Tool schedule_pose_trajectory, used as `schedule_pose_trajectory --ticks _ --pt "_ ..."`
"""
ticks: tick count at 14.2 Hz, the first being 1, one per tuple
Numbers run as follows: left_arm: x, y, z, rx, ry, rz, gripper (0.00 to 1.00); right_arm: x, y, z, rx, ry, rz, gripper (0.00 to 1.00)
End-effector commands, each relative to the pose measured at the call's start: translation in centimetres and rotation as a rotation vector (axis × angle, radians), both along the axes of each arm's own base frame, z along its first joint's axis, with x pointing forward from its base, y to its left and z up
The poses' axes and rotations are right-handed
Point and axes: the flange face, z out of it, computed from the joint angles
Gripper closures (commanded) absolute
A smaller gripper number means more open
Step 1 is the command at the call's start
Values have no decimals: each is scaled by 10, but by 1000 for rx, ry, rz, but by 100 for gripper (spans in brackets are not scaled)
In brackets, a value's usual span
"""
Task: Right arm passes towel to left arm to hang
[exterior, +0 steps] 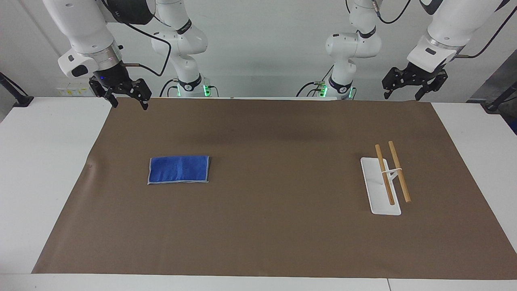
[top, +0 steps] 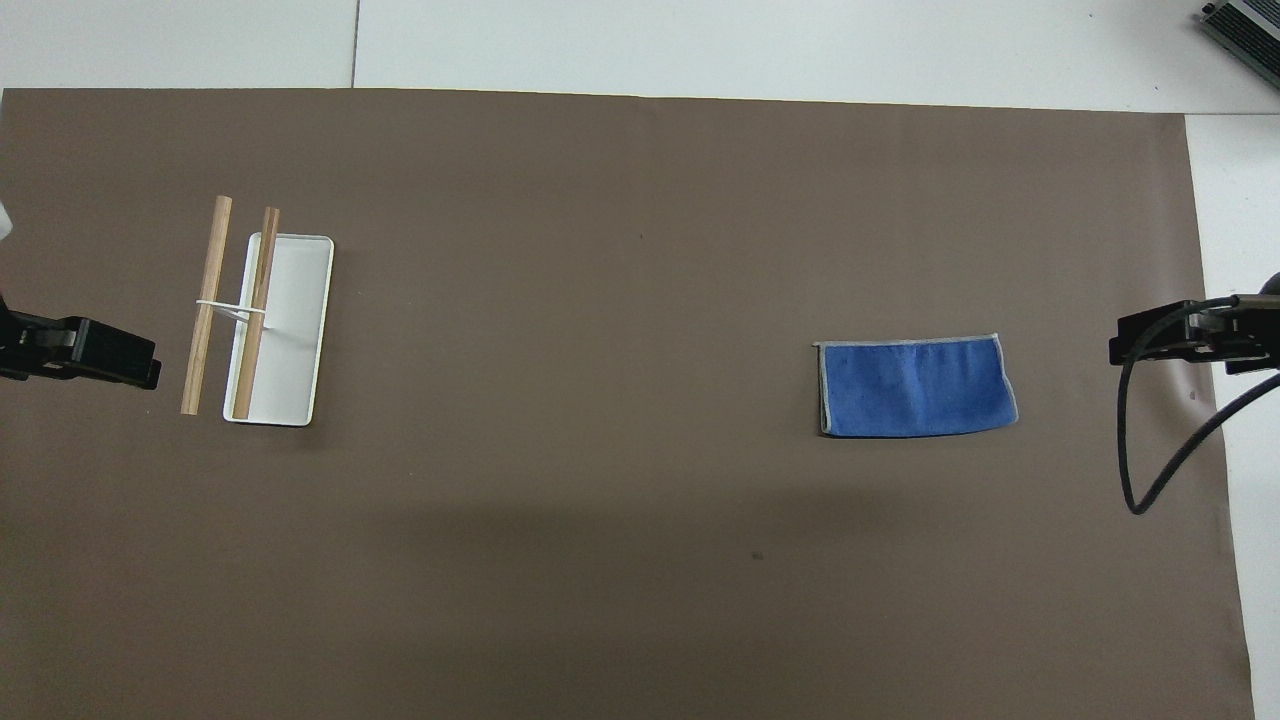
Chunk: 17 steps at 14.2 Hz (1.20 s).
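The blue towel (exterior: pixel 179 169) lies flat and folded on the brown mat (exterior: pixel 266 226), toward the right arm's end of the table; it also shows in the overhead view (top: pixel 916 386). My right gripper (exterior: pixel 130 104) hangs open and empty over the mat's edge by its own base, apart from the towel; the overhead view (top: pixel 1135 350) shows it too. My left gripper (exterior: pixel 402 96) hangs open and empty over the mat's edge at the left arm's end, and it shows at the edge of the overhead view (top: pixel 140 368). Both arms wait raised.
A towel rack (exterior: pixel 386 178) with two wooden bars on a white base stands on the mat toward the left arm's end; it also shows in the overhead view (top: pixel 262 320). White table (exterior: pixel 40 169) borders the mat on all sides.
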Motion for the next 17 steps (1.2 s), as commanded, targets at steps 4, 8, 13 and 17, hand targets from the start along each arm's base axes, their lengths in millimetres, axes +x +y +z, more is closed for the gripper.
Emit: schedule_pose_trajectory --ticks 4,8,13,17 --pt "6 -4 4 10 -60 24 0 -3 -1 -2 9 -14 -25 0" --pt "4 -5 3 9 -62 15 0 -7 2 -9 9 0 -22 0" --pt "2 2 0 12 -45 35 0 -6 3 -6 9 -19 -16 0" --pt "2 6 -2 13 -39 43 0 -5 3 -5 9 -19 -14 0"
